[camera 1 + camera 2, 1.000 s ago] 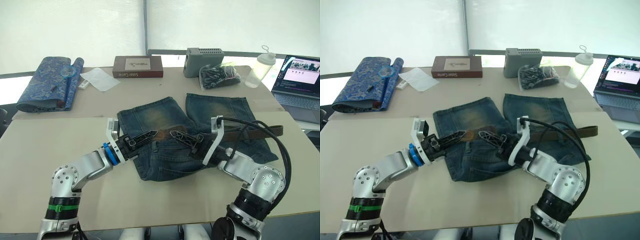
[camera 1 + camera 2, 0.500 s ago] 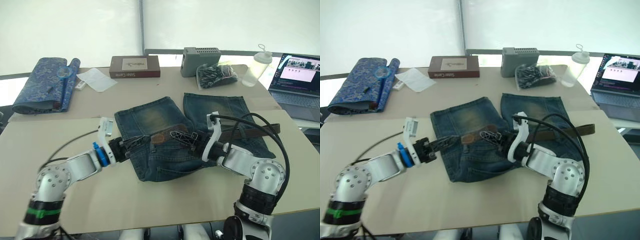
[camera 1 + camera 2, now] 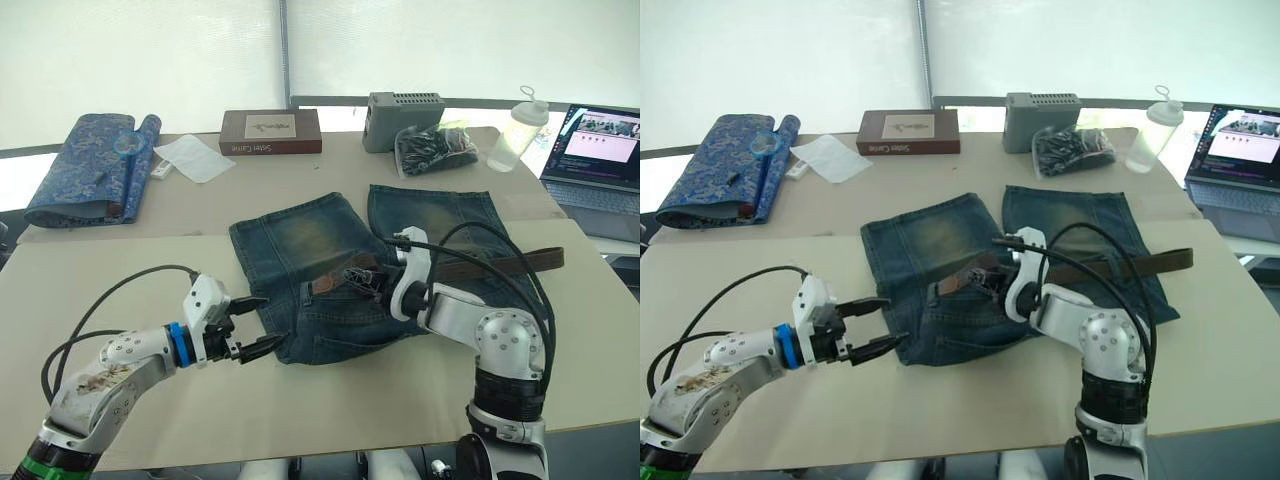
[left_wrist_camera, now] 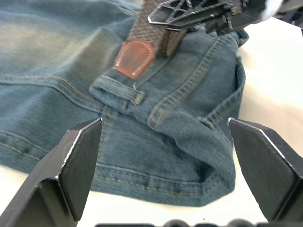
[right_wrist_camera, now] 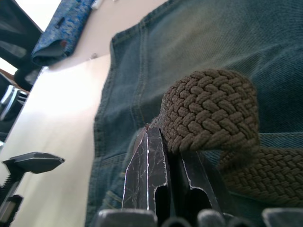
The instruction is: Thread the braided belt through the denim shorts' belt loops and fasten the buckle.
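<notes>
Denim shorts flat mid-table, waistband toward the near edge, legs pointing far. Braided belt lying across the right leg, its free length trailing right past the denim onto the table. Right gripper clenched on the braided belt near the leather-tipped end, strap humped over the fingers. Leather tip resting on the waistband just beside a belt loop, not yet through. Left gripper released, fingers spread wide, hovering at the near-left corner of the shorts, touching nothing. Buckle not made out.
</notes>
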You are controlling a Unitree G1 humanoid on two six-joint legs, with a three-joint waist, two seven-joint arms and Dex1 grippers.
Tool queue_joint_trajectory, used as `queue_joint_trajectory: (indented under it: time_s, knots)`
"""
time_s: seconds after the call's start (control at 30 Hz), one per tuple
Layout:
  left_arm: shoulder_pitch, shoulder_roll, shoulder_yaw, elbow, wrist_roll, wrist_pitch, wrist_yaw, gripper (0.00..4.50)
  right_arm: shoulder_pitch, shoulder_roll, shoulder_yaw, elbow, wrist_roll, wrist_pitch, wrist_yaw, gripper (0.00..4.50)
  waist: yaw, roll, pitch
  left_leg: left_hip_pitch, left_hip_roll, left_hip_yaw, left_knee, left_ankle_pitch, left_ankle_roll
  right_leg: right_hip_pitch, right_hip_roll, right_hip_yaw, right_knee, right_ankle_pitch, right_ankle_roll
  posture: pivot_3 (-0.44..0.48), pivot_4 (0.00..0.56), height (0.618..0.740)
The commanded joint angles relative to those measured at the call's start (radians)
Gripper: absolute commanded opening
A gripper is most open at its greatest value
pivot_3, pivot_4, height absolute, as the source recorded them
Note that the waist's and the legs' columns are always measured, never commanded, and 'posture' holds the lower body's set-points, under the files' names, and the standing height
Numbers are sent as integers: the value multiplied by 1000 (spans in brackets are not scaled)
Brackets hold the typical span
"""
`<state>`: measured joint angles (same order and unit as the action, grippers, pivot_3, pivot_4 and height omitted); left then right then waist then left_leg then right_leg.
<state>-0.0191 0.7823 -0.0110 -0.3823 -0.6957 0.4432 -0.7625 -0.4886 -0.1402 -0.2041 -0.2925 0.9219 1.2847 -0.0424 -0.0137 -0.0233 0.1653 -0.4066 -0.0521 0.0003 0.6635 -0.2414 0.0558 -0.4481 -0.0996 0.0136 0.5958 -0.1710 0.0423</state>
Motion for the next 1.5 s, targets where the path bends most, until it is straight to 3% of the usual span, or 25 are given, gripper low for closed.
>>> queue_joint_trajectory:
  time_s: [0.03, 0.3, 0.7, 0.8, 0.9, 1.03, 1.4, 1.5]
  knots:
    - [10, -11, 37, -9, 32, -26, -23, 4460, -1, -5, 21, -15, -30, -37, 17, 0, 0, 0, 0, 0, 0, 0, 0, 0, 0, 0, 0, 0, 0, 0, 0, 0, 150, 740]
    - [22, -45, 48, -9, 63, -17, -39, 4460, 3, 24, 61, -1, -78, -43, 44, 0, -1, 0, 0, 0, 0, 0, 0, 0, 0, 0, 1, 0, 1, 0, 0, 0, 150, 740]
    - [46, -87, 67, -5, 49, 42, -22, 4460, -29, 128, 95, 157, -162, -101, 58, 0, -4, 0, 0, 2, 0, 0, 0, 0, 0, 0, 2, 0, 3, 0, 0, 0, 150, 740]
    - [26, -152, 117, 14, -63, 171, 70, 4460, -34, 161, 82, 207, -177, -112, 51, 0, -5, 0, 0, 2, 0, 0, 0, 1, -1, 0, 2, 1, 4, 0, 0, 0, 150, 740]
    - [-13, -264, 213, 71, -306, 370, 254, 4460, -37, 219, 23, 241, -135, -81, 28, 0, -5, -1, -1, 4, 0, 0, 0, 1, -1, 1, 2, 0, 6, 0, 0, 0, 150, 740]
    - [-58, -372, 280, 129, -511, 518, 459, 4460, -47, 257, -30, 258, -117, -54, 9, 0, -7, -2, -2, 10, 0, -2, 1, 1, -1, 7, 3, 0, 8, 0, 0, 0, 150, 740]
    - [-174, -551, 320, 238, -690, 555, 780, 4460, -37, 278, -63, 244, -71, 12, 13, 0, -4, -3, -2, 13, -1, -2, 1, 1, -2, 9, 3, 1, 12, -1, -1, 0, 150, 740]
    - [-190, -565, 314, 258, -682, 550, 801, 3626, -33, 281, -63, 232, -53, 28, 16, 0, -7, -3, -2, 13, -1, -2, 1, 1, -2, 9, 4, 1, 13, -2, -2, 0, 150, 740]
